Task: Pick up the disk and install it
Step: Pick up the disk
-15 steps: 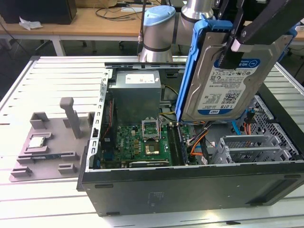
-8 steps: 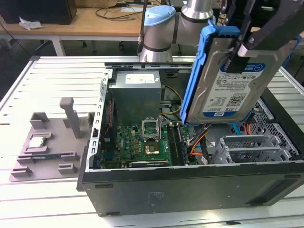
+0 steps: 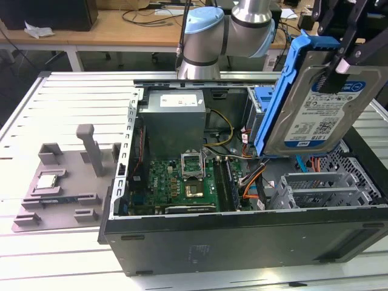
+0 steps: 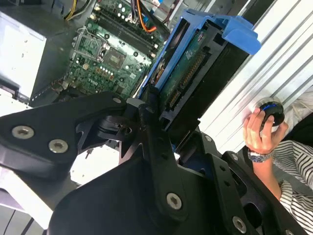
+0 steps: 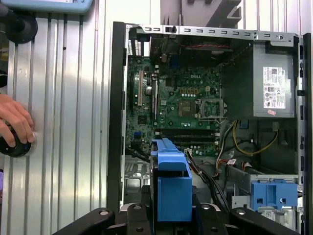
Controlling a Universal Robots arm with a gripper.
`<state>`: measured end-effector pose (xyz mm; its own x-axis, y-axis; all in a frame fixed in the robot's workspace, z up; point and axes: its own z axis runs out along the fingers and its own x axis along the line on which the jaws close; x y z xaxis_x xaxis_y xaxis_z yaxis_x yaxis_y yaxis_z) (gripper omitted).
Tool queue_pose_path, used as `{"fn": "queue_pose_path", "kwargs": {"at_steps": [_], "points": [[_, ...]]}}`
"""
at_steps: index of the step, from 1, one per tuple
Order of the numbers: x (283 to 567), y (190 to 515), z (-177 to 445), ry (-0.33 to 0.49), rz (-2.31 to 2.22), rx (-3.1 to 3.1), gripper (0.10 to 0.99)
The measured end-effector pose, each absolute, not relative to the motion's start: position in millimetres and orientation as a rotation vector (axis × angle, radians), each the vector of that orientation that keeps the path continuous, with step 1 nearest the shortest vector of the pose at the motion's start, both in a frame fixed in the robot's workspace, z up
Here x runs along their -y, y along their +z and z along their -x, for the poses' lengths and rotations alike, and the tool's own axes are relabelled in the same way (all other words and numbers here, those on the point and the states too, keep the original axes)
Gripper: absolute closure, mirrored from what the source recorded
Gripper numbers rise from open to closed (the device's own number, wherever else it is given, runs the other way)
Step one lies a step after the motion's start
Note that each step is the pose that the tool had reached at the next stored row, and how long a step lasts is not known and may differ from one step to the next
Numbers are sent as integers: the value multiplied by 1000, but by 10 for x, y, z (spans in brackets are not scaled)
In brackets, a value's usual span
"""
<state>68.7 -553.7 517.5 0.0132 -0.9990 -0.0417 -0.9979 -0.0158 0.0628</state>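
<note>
The disk (image 3: 309, 115), a silver drive with a blue-and-white label in a blue plastic frame, hangs tilted on edge above the right side of the open computer case (image 3: 242, 239). My gripper (image 3: 334, 73) is shut on it from above, its black fingers clamping the drive's upper part. In the second wrist view the disk (image 4: 195, 63) shows its green circuit-board side between the gripper (image 4: 168, 117) fingers. The first wrist view looks down past the disk's blue frame (image 5: 171, 183) and the gripper (image 5: 171, 215) into the case.
Inside the case lie the motherboard (image 3: 182, 182), a grey power supply (image 3: 173, 118), metal drive bays (image 3: 321, 188) and another blue bracket (image 5: 274, 193). A grey fixture with a processor chip (image 3: 48, 180) sits at the exterior view's left. A person's hand (image 5: 14, 120) rests on a black knob beside the case.
</note>
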Motion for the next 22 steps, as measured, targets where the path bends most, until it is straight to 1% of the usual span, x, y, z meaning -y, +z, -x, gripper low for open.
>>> {"fn": "queue_pose_path", "kwargs": {"at_steps": [22], "points": [[5530, 5097, -923, -114, -2224, 2192, 722]]}}
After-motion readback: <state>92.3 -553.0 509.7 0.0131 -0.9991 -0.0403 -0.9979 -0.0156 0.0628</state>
